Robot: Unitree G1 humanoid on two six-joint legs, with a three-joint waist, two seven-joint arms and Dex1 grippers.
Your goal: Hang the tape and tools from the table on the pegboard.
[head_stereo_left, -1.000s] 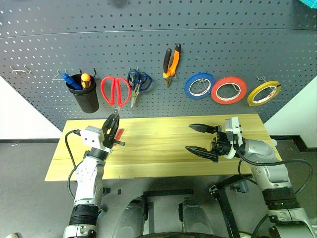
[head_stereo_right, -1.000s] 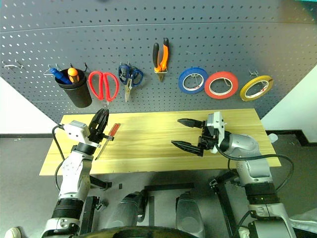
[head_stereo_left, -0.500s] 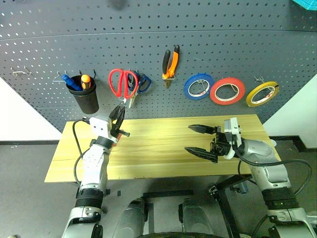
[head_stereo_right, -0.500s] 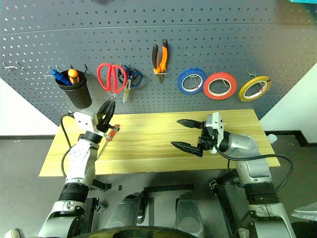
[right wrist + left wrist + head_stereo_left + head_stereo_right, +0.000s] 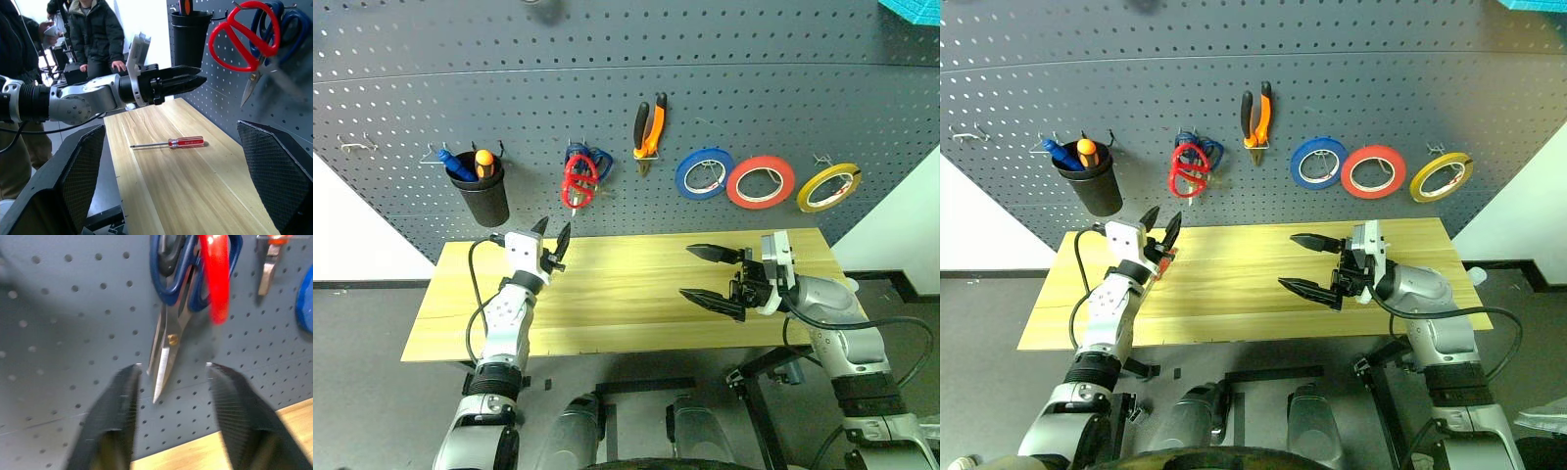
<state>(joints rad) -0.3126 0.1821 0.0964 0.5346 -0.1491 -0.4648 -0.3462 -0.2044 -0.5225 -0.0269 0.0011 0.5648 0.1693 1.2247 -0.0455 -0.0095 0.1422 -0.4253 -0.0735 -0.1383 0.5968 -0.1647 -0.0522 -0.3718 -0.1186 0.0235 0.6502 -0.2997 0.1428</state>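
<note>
The red-looped scissors hang on the pegboard, edge-on, over the blue-looped scissors. Just below them my left gripper points up, open and holding nothing; in the left wrist view its fingers flank the hanging blades. The red-handled screwdriver lies on the table beside the left gripper. The orange-and-black pliers and the yellow tape hang on the board. My right gripper hovers over the table's right half, open and empty.
A black cup with a blue and an orange screwdriver hangs at the left. Blue tape and red-orange tape hang between the pliers and the yellow tape. A bare hook is at the far left. People stand beyond the table's left end.
My left gripper carried the red scissors rightward along the board to the blue scissors' hook, then opened; the scissors now hang there, turned edge-on. The right arm stayed still.
</note>
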